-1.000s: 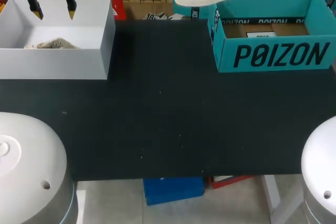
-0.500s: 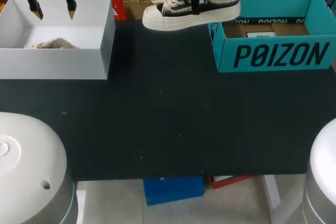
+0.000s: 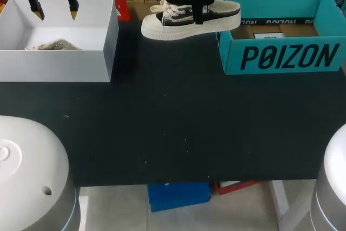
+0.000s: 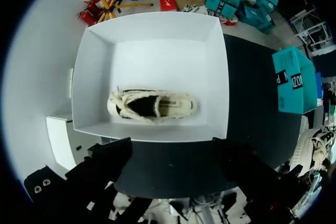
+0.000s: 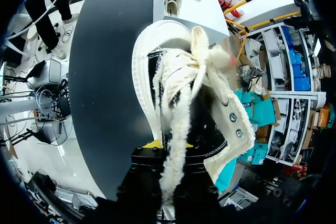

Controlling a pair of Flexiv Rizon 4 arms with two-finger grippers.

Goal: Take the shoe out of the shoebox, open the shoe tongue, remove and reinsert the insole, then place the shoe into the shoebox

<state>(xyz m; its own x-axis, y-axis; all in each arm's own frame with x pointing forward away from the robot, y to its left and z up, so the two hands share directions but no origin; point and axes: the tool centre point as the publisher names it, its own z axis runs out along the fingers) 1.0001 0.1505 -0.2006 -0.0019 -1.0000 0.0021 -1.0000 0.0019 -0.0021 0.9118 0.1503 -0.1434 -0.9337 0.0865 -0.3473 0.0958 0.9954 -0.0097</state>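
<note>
The shoe [image 3: 189,19] hangs over the far edge of the table [image 3: 173,112], at the left corner of the teal shoebox [image 3: 281,52]. A second ago it was higher, above that corner. It has swung left and down, so removal looks done and setting it down comes next. Over the white box [image 3: 102,52] the left gripper [image 3: 54,12] hangs spread and empty. The right gripper [image 3: 195,12] is clamped on the shoe's rear half.

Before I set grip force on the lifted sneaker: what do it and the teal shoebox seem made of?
Sneaker: likely black canvas upper, matte, frayed cream laces; smooth off-white sole, probably rubber. Teal shoebox: printed cardboard, its brown unprinted inside showing.
</note>
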